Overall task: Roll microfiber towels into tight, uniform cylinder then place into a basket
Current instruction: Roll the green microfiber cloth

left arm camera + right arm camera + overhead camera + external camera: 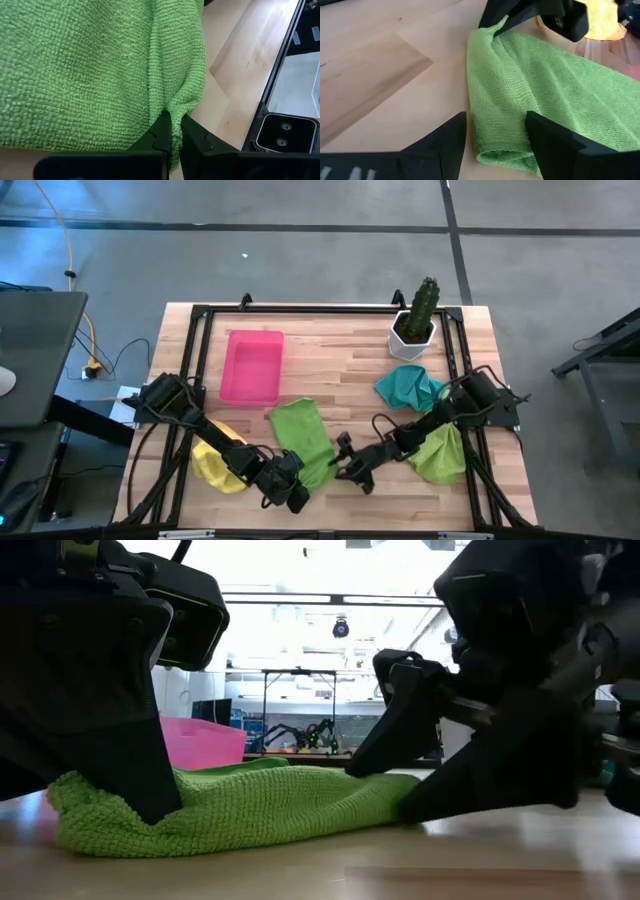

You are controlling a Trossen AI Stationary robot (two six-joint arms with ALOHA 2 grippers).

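The larger green towel (303, 440) lies on the table's near middle, with a raised fold along its near edge (492, 100). My left gripper (292, 492) is shut on that edge at the towel's near left corner. My right gripper (497, 142) is open at the near right corner (502, 150), one finger on either side of the fold. The yellow towel (215, 465) lies bunched under my left arm. The teal towel (408, 388) and the smaller lime green towel (440, 452) lie under my right arm. The pink basket (252, 365) stands at the far left. My left gripper pinches a gathered fold of the green towel's near edge (173, 111) between its two fingers (162, 131), coming from above and slanting down. The cloth puckers toward the fingers, and the rest of the towel lies flat on the table. My right gripper's open fingers (555, 142) stand astride the towel's corner; I cannot tell whether they touch it.
A white pot with a green cactus (415, 320) stands at the far right. A black frame rail (330, 310) runs round the table's edges. Bare wood shows between the basket and the cactus pot (335, 365).
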